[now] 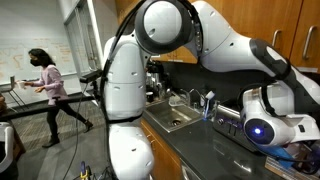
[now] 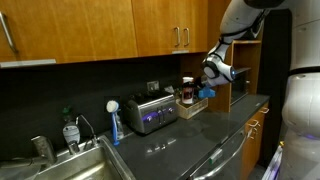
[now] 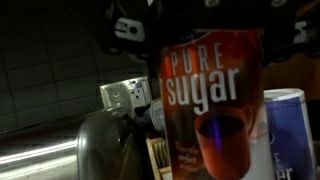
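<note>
red "pure sugar" canister (image 3: 205,100) between the jaws, blue-white tub (image 3: 287,130) beside

I had the sugar canister (image 3: 210,100) filling the middle of the wrist view; it was a tall round tin with a dark brown-red label, "PURE sugar" in pale letters across its upper half and a red cup pictured below; it stood upright, label facing the camera; a blue canister (image 3: 290,125) stood just beside it; in an exterior view the sugar canister (image 2: 186,93) looked small and dark, at the back of the counter (image 2: 200,135), next to the toaster (image 2: 150,112).
</note>
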Action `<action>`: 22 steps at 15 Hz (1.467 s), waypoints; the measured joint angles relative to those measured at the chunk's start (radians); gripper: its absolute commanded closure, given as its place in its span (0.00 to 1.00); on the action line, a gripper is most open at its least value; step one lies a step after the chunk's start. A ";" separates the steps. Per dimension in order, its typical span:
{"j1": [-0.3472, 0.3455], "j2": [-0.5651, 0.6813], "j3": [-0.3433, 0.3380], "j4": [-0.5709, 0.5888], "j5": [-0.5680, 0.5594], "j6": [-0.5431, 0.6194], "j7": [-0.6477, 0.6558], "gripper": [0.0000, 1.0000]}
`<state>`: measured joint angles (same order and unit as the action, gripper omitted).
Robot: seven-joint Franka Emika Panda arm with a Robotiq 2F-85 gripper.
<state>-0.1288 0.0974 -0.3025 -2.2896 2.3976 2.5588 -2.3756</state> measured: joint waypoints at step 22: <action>0.080 -0.358 0.150 -0.337 -0.188 0.304 0.110 0.44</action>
<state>-0.0485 -0.2602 -0.1522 -2.6269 2.2096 2.8629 -2.2655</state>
